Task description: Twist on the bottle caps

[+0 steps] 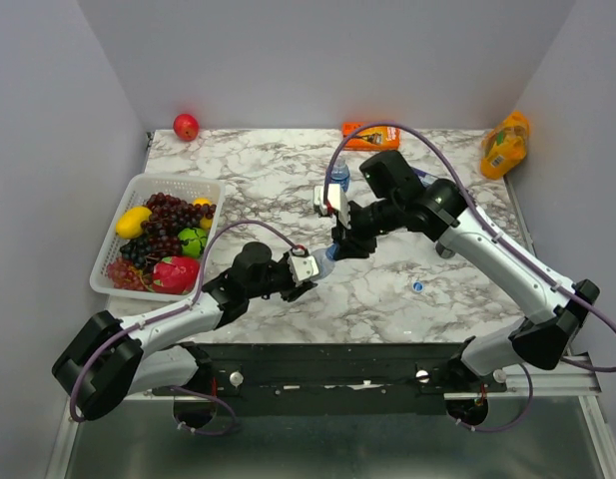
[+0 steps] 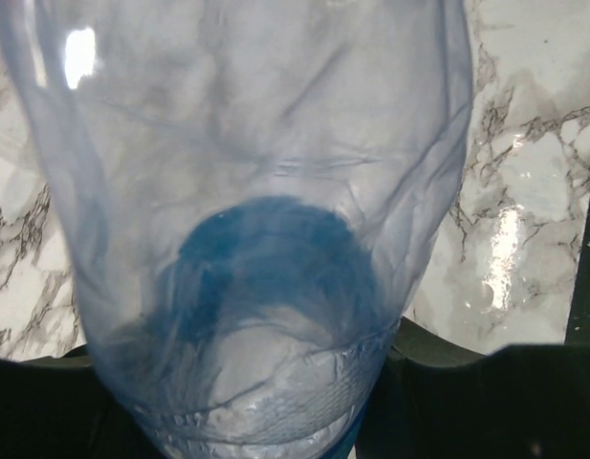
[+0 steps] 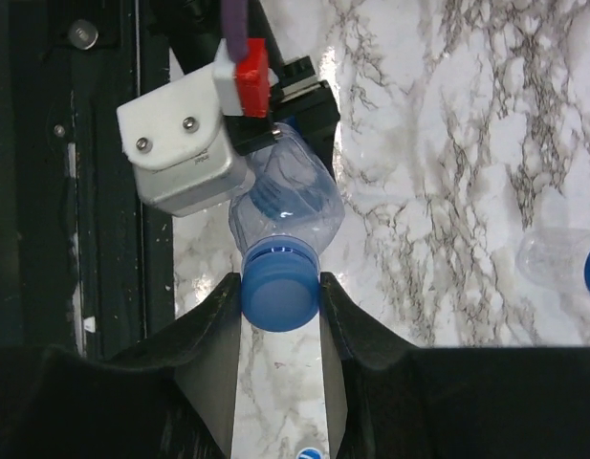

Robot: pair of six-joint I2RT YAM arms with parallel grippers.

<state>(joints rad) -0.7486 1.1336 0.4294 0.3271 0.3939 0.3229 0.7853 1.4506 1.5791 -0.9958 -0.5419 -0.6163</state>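
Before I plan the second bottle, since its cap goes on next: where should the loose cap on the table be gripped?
Pinch the loose cap across its round rim, coming straight down from above: it sits low and alone on the table, with its sides open.

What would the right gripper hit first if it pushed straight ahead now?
The right gripper is closed on the blue cap. Pushing straight on would likely press that cap into the bottle, which the left gripper holds just beyond.

The counter [image 1: 278, 180] is overlooked from high behind. One bottle [image 3: 287, 203] is shared by both downward wrist views, closest in the left.
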